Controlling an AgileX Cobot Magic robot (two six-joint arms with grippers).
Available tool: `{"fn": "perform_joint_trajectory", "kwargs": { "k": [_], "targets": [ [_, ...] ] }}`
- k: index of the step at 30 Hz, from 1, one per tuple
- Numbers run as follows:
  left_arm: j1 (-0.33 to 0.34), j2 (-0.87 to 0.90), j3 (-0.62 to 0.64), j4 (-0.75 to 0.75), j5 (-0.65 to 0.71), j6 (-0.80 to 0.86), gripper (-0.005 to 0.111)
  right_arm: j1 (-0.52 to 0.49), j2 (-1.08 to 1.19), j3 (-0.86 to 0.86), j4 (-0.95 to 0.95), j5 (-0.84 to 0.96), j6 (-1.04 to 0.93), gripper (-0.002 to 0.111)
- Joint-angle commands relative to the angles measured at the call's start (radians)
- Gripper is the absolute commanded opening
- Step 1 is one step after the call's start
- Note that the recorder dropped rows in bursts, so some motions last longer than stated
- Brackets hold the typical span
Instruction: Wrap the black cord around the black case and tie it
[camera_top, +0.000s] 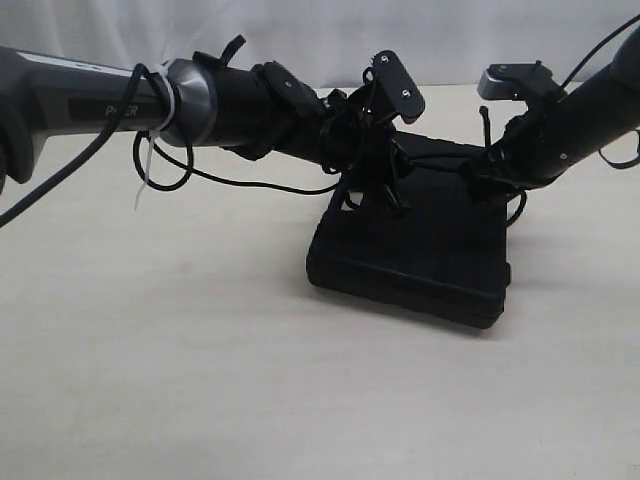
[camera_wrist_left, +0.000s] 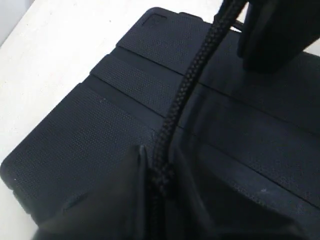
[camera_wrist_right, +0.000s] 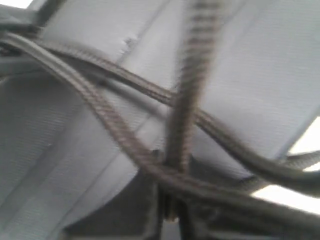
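Observation:
The black case (camera_top: 420, 255) lies flat on the table. My left gripper (camera_top: 385, 195) hangs over its left half and my right gripper (camera_top: 482, 165) over its far right edge. A short stretch of the black cord (camera_top: 432, 158) runs between them. In the left wrist view the left gripper (camera_wrist_left: 159, 167) is shut on the black cord (camera_wrist_left: 192, 75), which rises taut above the grooved case (camera_wrist_left: 75, 130). In the right wrist view several cord strands (camera_wrist_right: 110, 125) cross over the case (camera_wrist_right: 250, 60). One blurred strand (camera_wrist_right: 192, 75) drops into the narrow gap of the right gripper (camera_wrist_right: 170, 167), whose jaws are opening.
The pale table (camera_top: 180, 360) spreads in front and to the left of the case. A glossy arm cable (camera_top: 240, 184) with a white zip tie (camera_top: 147, 165) loops under the left arm. The right arm's fingers (camera_wrist_left: 275, 35) stand close over the case's far end.

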Motion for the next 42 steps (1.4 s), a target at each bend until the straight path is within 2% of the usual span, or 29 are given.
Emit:
{"fn": "perform_joint_trajectory", "kwargs": {
  "k": [1,2,4,8,10,11,12,18,23,29,36,42],
  "targets": [
    [-0.004,-0.011,0.003,0.013,-0.004,0.003,0.000,0.000,-0.004,-0.026,0.026,0.060,-0.041,0.032],
    [-0.004,-0.011,0.003,0.022,-0.002,0.003,0.000,0.000,-0.006,-0.045,0.026,0.102,-0.041,0.041],
    [-0.004,-0.011,0.003,0.041,0.007,0.003,0.000,0.000,-0.010,-0.096,0.024,0.199,-0.041,0.051],
    [-0.004,-0.011,0.003,0.041,0.024,0.003,0.000,0.000,-0.012,-0.171,-0.010,0.355,0.012,0.051],
    [-0.004,-0.011,0.003,0.041,0.030,0.003,0.000,0.000,-0.012,-0.171,-0.182,0.283,0.146,0.053],
    [-0.004,-0.011,0.003,0.041,0.046,0.003,0.000,0.000,-0.012,-0.171,-0.245,0.256,0.219,0.058],
    [-0.004,-0.011,0.003,0.041,0.053,0.003,0.000,0.000,-0.012,-0.171,-0.239,0.258,0.219,0.059],
    [-0.004,-0.011,0.003,0.041,0.054,0.003,0.000,0.000,-0.012,-0.234,-0.160,0.384,0.184,0.060],
    [-0.004,-0.011,0.003,0.041,0.056,0.003,0.000,0.000,-0.012,-0.283,-0.284,0.417,0.281,0.060],
    [-0.004,-0.011,0.003,0.043,0.056,0.003,0.000,0.000,-0.062,-0.283,-0.226,0.379,0.255,0.060],
    [-0.004,-0.011,0.003,0.043,0.056,0.003,0.000,0.000,-0.132,-0.268,0.005,0.355,0.087,0.060],
    [-0.004,-0.011,0.003,0.045,0.066,0.003,0.000,0.029,-0.120,-0.214,-0.072,0.260,0.097,0.060]
  ]
}}
